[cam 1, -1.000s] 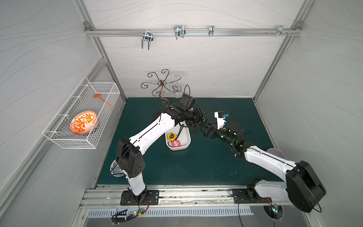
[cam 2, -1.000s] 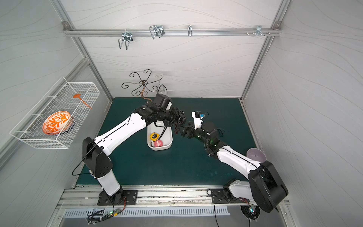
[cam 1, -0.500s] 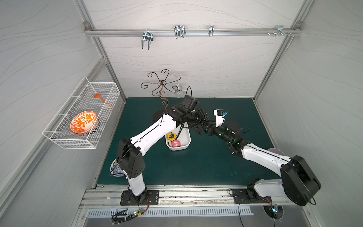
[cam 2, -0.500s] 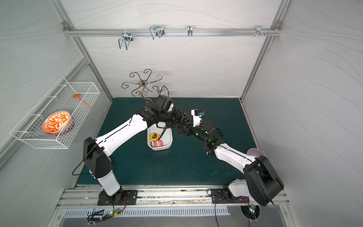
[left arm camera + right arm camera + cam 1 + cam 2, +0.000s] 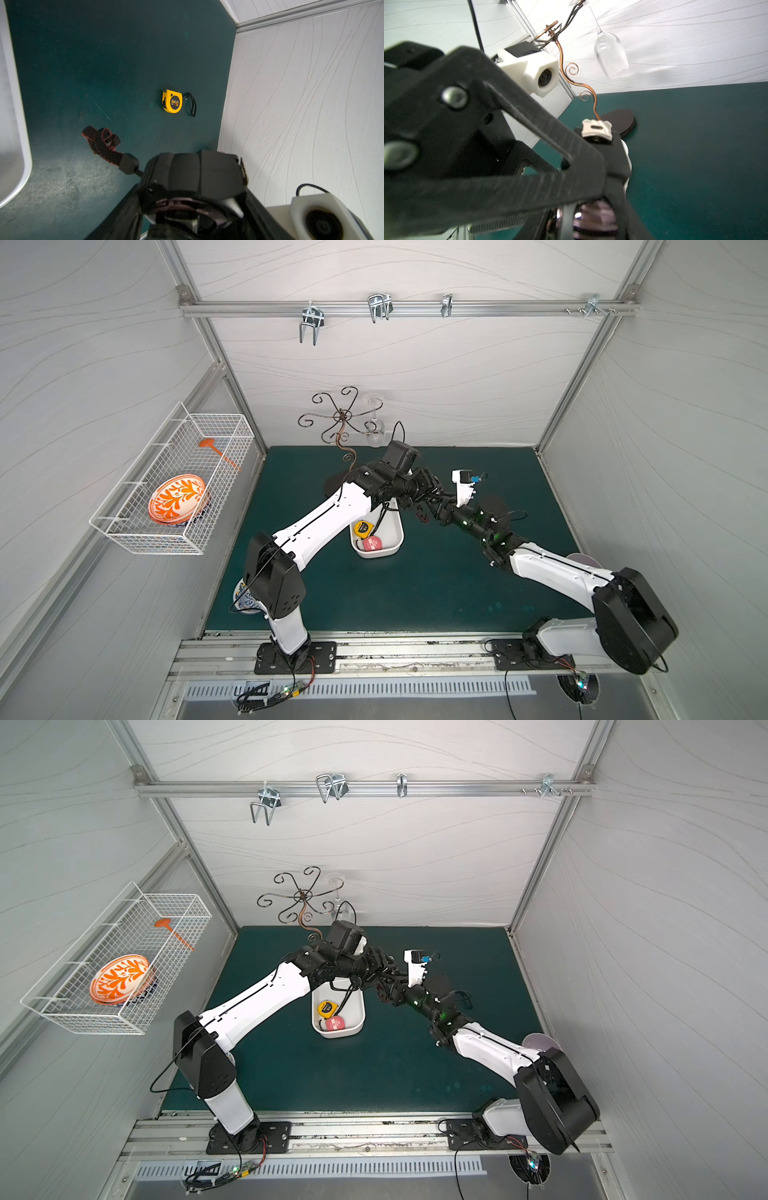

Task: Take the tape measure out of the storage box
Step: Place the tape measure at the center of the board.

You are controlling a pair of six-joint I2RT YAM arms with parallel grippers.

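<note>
Meeting in the air just past the far end of the storage box, the left hand and the right hand form one dark cluster in both top views. There I cannot tell whether either is clenched, released or grasping anything. In the left wrist view, a black strap edged in red hangs over the bare surface beside the box's white rim. The gripper's fingers are at the bottom of the view, around a dark object. The right wrist view is partly covered by a blurred black angular gripper frame.

The tape measure, yellow, lies inside the storage box, just beside a pink round case that sits nearer the robot. Neither hand touches it. In the left wrist view a loose yellow tape measure with a black strap lies flat on the surface near a wall; I cannot place it in the top views.

Behind the hands is a scrolled wire stand with a wine glass hanging from it. A wire basket on the left wall holds an orange patterned plate.
</note>
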